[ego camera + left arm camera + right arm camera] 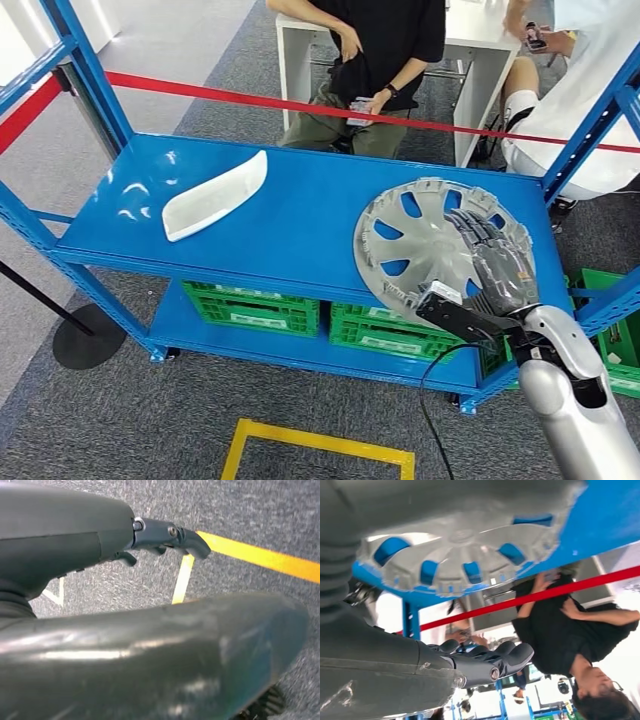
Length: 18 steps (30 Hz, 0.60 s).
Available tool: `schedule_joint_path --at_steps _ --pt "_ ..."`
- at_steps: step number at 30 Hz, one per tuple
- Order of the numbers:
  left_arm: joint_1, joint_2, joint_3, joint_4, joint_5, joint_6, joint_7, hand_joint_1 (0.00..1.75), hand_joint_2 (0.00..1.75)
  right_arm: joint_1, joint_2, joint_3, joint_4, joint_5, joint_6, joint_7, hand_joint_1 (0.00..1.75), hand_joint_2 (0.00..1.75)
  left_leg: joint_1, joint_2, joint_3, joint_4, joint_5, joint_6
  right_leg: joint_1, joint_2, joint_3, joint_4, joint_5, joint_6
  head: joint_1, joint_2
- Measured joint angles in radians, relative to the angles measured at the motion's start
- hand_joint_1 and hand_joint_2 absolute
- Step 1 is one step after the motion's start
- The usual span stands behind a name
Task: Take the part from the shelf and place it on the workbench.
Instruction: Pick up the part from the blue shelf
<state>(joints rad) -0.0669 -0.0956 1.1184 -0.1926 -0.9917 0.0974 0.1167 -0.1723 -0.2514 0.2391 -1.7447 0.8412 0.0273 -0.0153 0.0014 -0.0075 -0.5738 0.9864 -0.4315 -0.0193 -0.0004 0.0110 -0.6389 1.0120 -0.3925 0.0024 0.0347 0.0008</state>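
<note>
I see the silver, multi-spoke hubcap [423,240] lying flat on the blue shelf [302,215], overhanging its front edge. Right robot hand [502,262] is open over its right side; left robot hand [166,537] hangs empty, fingers curled.

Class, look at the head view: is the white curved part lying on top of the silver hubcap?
No. The white curved part lies alone on the left of the blue shelf, well apart from the hubcap on the right.
</note>
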Motion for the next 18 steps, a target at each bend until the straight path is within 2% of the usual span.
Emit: schedule_joint_path --at_steps 1,2,4,6,13,18 --pt "0.000 0.000 0.001 0.000 0.002 0.003 0.002 0.00 0.00 0.000 0.000 0.000 0.000 -0.016 -0.003 -0.002 0.00 1.75 -0.001 -0.001 0.000 0.000 0.001 0.003 0.000 0.000 0.002 -0.004 0.005 0.000 0.000 0.000" --pt "0.000 -0.001 0.003 0.000 0.004 0.005 0.003 0.00 0.00 0.000 0.000 -0.001 -0.002 -0.031 -0.005 -0.005 0.00 1.75 -0.001 -0.001 0.000 0.000 0.001 0.005 -0.001 0.000 0.005 -0.008 0.010 0.005 0.000 0.000" --pt "0.001 -0.001 0.008 0.000 0.005 0.008 0.005 0.00 0.00 0.001 0.000 -0.002 -0.005 -0.049 -0.006 -0.007 0.00 1.75 -0.002 -0.001 -0.001 0.001 0.002 0.008 -0.001 0.000 0.011 -0.014 0.020 0.023 0.000 0.000" --pt "0.002 -0.002 0.013 0.000 0.006 0.008 0.006 0.00 0.00 0.002 0.000 -0.003 -0.006 -0.055 -0.006 -0.007 0.00 1.75 -0.002 -0.001 -0.002 0.001 0.002 0.010 -0.002 0.000 0.013 -0.017 0.024 0.035 -0.001 0.000" --pt "0.001 -0.002 0.017 0.000 0.008 0.010 0.007 0.00 0.00 0.009 0.000 -0.010 -0.018 -0.065 -0.009 -0.008 0.00 1.75 -0.002 -0.001 -0.002 0.001 0.001 0.012 -0.002 0.000 0.011 -0.018 0.022 0.040 -0.001 0.000" --pt "0.003 -0.006 0.026 0.000 0.022 0.019 0.008 0.00 0.00 0.077 -0.027 -0.048 -0.092 -0.112 0.000 -0.014 0.00 1.75 -0.001 -0.001 -0.002 0.000 0.001 0.012 -0.001 0.000 0.009 -0.016 0.020 0.041 -0.001 0.000"
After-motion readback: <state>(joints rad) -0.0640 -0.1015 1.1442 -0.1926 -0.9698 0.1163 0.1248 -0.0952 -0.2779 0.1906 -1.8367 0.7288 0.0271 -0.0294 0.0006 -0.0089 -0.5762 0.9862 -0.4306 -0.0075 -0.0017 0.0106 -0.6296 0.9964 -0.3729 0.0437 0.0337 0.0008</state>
